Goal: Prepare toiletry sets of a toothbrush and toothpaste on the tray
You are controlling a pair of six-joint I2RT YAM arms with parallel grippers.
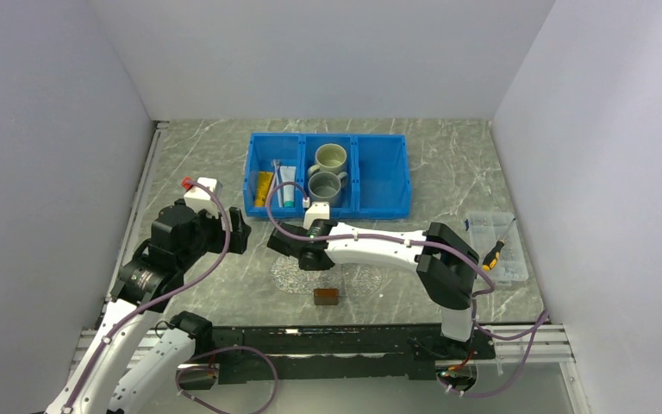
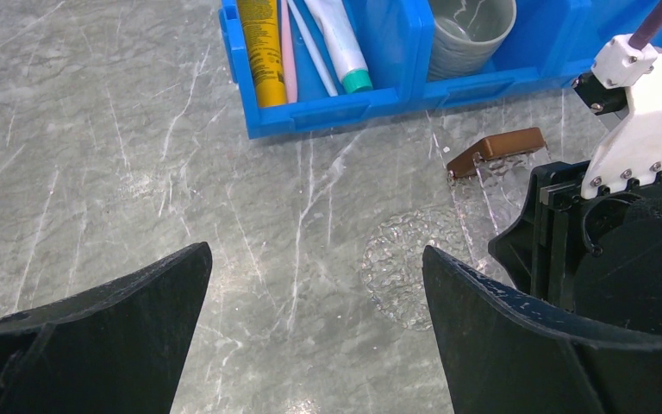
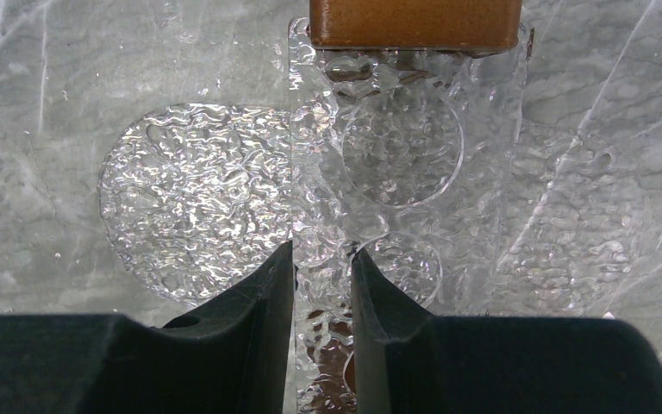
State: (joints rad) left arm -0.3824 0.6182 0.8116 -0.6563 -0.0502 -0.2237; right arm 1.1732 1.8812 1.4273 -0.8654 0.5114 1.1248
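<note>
Right wrist footage settles the state of the right gripper (image 3: 321, 254): its fingers are pressed onto a clear strip (image 3: 405, 172) of textured plastic, capped at the far end by a brown block (image 3: 414, 21). Just beside that strip, the glittery oval of the tray (image 3: 190, 198) is seen lying on the marble table (image 3: 34, 129); whether strip and tray are one piece cannot be told. In the top external view this grip is hidden under the wrist. In both the left wrist and top external views the toothbrushes (image 2: 288, 52) and toothpaste tubes (image 2: 261, 52) can be made out, laid side by side in the left compartment of the blue bin (image 2: 310, 116). The left gripper (image 2: 315, 336) is spread wide above the marble, with nothing held.
</note>
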